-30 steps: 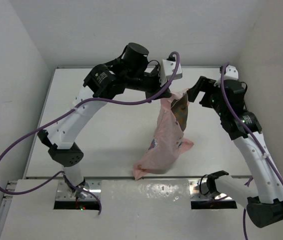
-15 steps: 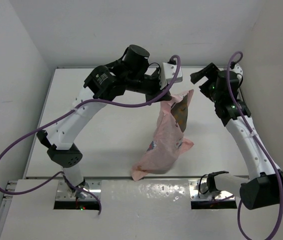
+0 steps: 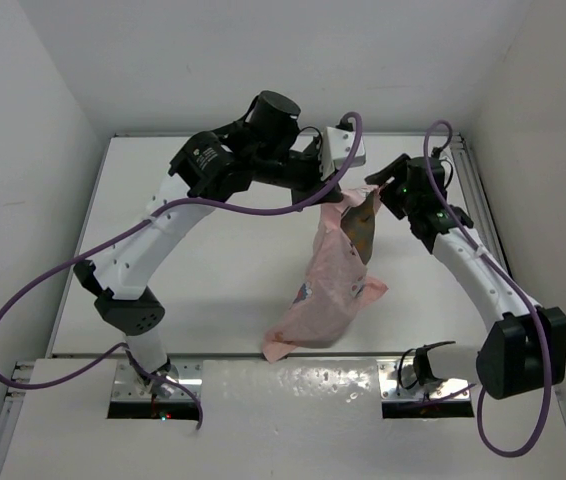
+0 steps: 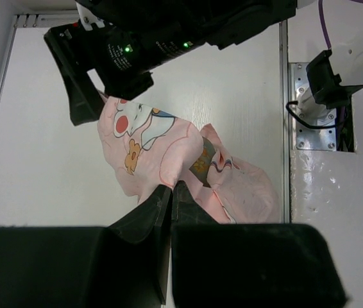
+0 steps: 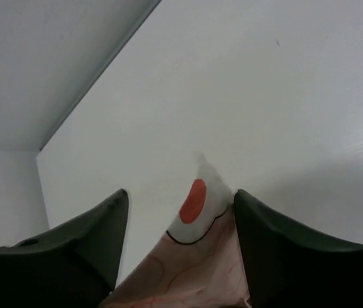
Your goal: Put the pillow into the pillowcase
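Observation:
The pink pillowcase hangs from its top edge, its lower end resting on the white table. My left gripper is shut on that top edge; in the left wrist view its fingertips pinch the pink cloth. The olive-brown cloth shows in the sack's open mouth, and again as a dark patch. My right gripper is open astride the opposite rim. A cloth corner with a red patch stands between its jaws, touching the right finger.
Metal mounting plates and a white ledge run along the near edge. White walls close in the table at the back and on both sides. The right arm's black wrist hangs close above the pillowcase.
My right gripper swung in from the right to the pillowcase's top edge, and its jaws have narrowed around the cloth corner. The left gripper and the hanging pillowcase have stayed put.

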You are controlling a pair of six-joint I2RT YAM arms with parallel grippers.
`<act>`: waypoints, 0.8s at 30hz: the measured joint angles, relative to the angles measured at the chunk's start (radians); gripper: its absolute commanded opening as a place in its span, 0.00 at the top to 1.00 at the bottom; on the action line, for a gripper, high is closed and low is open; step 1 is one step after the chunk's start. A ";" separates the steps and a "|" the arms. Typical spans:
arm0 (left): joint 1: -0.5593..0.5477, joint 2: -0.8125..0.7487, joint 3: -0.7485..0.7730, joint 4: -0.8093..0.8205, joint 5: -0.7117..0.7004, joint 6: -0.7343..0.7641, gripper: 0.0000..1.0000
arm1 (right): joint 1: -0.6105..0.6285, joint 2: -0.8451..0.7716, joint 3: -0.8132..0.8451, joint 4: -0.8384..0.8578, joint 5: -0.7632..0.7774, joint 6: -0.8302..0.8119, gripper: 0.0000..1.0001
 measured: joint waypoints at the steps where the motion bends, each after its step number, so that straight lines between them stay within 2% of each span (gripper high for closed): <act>1: 0.000 0.000 -0.003 0.001 0.000 0.000 1.00 | 0.002 0.006 -0.003 0.008 -0.005 0.001 0.71; 3: 0.000 -0.004 -0.013 0.003 -0.003 0.000 1.00 | 0.005 0.010 -0.011 0.032 -0.017 0.002 1.00; 8: -0.001 -0.021 -0.044 0.014 -0.047 -0.002 1.00 | 0.008 -0.005 -0.026 0.046 0.002 -0.008 1.00; 11: -0.001 -0.032 -0.065 0.029 -0.121 -0.016 1.00 | 0.008 -0.053 -0.018 0.024 0.047 -0.062 1.00; 15: 0.008 -0.032 -0.058 0.061 -0.259 -0.066 1.00 | 0.014 -0.106 0.140 -0.086 0.132 -0.186 1.00; 20: 0.041 0.005 0.143 0.082 -0.454 -0.110 1.00 | 0.038 -0.182 0.423 -0.098 0.204 -0.320 1.00; 24: 0.054 -0.005 0.275 0.090 -0.497 -0.114 1.00 | 0.064 -0.291 0.522 -0.091 0.232 -0.375 1.00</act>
